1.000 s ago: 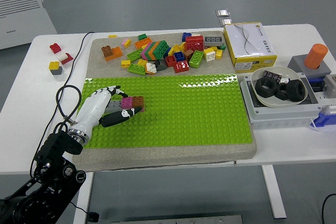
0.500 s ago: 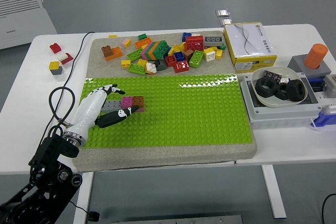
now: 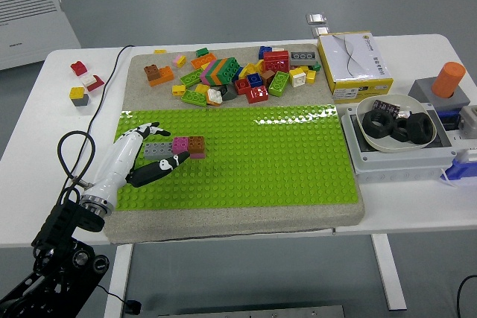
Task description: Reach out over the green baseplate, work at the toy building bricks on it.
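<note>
Left hand (image 3: pixel 153 153): white-shelled, black-fingered, lying low over the green studded plastic baseplate (image 3: pixel 298 161); fingers loosely spread, gripping nothing, tips just beside the grey brick (image 3: pixel 156 149).
Target bricks: short row of grey, magenta (image 3: pixel 180 144) and brown (image 3: pixel 196 144) moulded blocks, sitting on the baseplate's left part.
Risk: thumb (image 3: pixel 160 167) is lying near the row's front; a sideways push could be popping the blocks off their studs.
Risk: baseplate is resting on a grey felt-like mat (image 3: pixel 246 217); hard pressing could be shifting it.
Loose bricks (image 3: pixel 231 72): glossy, hard-edged, heaped beyond the baseplate's far edge.
</note>
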Motion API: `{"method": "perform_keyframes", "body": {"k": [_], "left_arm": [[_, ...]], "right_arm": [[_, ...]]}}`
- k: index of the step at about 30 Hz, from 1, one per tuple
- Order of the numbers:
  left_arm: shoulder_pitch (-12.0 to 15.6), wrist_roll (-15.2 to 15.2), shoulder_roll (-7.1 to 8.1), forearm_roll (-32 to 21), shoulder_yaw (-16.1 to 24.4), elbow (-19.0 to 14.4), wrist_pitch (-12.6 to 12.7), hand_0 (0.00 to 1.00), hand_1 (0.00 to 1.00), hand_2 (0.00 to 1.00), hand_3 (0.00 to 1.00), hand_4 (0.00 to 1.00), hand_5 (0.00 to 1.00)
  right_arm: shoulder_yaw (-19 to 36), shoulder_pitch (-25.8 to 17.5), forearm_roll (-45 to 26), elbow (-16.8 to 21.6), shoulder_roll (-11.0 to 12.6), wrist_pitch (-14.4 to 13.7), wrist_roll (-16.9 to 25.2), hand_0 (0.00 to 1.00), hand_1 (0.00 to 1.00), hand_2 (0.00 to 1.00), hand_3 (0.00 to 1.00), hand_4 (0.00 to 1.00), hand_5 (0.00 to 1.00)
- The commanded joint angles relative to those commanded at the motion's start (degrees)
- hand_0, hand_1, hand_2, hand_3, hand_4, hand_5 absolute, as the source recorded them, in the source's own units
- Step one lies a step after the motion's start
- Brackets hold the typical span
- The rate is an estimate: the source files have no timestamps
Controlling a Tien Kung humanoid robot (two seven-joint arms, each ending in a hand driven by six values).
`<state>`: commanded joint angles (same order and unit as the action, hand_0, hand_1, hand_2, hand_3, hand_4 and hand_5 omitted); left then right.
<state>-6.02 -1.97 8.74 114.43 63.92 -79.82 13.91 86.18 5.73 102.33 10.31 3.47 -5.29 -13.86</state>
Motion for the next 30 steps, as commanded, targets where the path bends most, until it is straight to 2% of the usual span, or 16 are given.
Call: {"method": "perform_keyframes", "body": {"k": [18,24,25,30], "left_arm": [[0.69,0.73,-0.19,-1.31,1.07,-0.66,0.62,0.949,0.907,0.899,0.720,0.944,0.777],[0.71,1.14,0.09,-3.92,2.46,-1.56,0.22,0.948,0.906,0.899,0.720,0.940,0.774],[0.67,1.17,0.20,-4.30,2.66,-1.78,0.19,0.947,0.891,0.874,0.724,0.931,0.777],[0.35,1.58,1.51,-9.85,3.97,-5.02,-0.90,0.947,0.891,0.874,0.724,0.931,0.777]], "right_arm": [[1.06,0.18,0.19,0.00,0.31,-0.05,0.07,0.671,0.678,0.747,0.771,0.798,0.998],[1.00,-0.28,-1.15,0.00,0.16,-0.23,-0.04,0.673,0.680,0.746,0.774,0.799,0.998],[1.04,-0.36,-1.24,0.00,0.16,-0.25,-0.06,0.672,0.682,0.748,0.777,0.797,0.998],[1.35,-0.87,-1.65,0.00,0.25,-0.39,-0.21,0.672,0.682,0.748,0.777,0.797,0.998]]}}
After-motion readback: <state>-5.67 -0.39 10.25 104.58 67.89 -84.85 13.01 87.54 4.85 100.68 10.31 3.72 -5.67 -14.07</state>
